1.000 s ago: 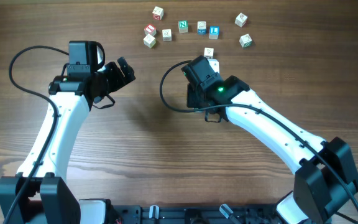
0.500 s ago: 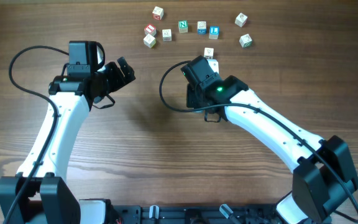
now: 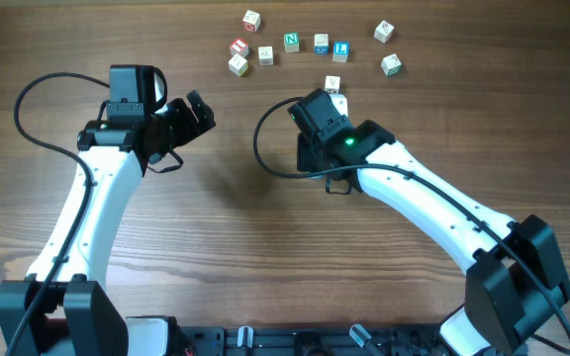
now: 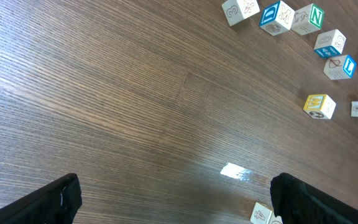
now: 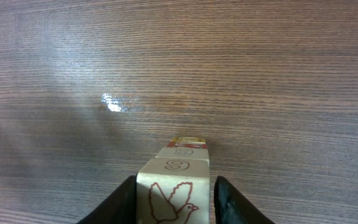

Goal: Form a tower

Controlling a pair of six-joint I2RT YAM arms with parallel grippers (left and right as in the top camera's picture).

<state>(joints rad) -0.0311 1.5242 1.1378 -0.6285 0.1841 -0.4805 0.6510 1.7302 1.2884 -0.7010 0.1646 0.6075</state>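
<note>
Seen from the right wrist, the narrow column of pale wooden letter cubes (image 5: pixel 174 186) is cut off by the frame's lower edge. Only its nearest cube, bearing a red bird outline, and slivers of cubes beyond it show. It stands on the brown wooden bench (image 5: pixel 260 74) between the right fingers (image 5: pixel 120 202), which flank it closely. Whether they press it I cannot tell. The left fingers (image 4: pixel 61 199) gape wide and empty, well apart from it.

Three views, one bench (image 3: pixel 216 247).
Overhead straight down, far; wrists oblique, near; right wrist and overhead share the tower (image 5: pixel 174 186).
</note>
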